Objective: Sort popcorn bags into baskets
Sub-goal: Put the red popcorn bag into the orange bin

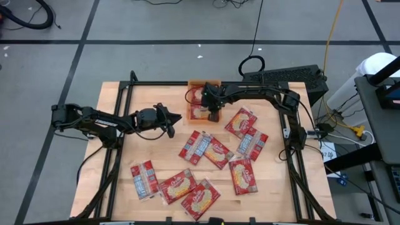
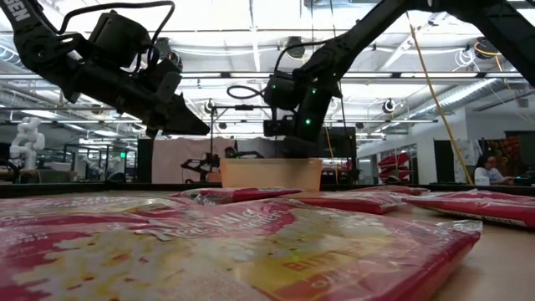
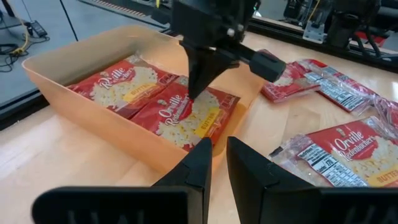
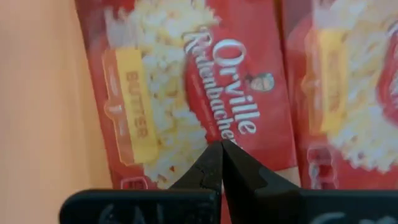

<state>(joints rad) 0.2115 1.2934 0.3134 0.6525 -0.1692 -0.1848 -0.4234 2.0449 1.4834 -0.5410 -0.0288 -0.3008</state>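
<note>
we're at the placing step: right tool [image 4: 221, 144], tips together and holding nothing, sits over two popcorn bags [image 3: 186, 115] lying in the basket [image 3: 74, 87]. left tool [image 3: 217, 155] hangs nearby, slightly apart, empty. next we'd prob lift the right tool & fetch another bag [image 1: 242, 176] off the tabletop [image 1: 112, 156].

Counted from above: one orange tray [image 1: 204, 82] upper centre, two popcorn bags [image 3: 186, 115] inside. Eight loose bags [image 1: 242, 176] across centre and lower frame, overlaps possibly hiding more. Two grippers: left gripper [image 1: 173, 124], right gripper [image 1: 214, 114].
</note>
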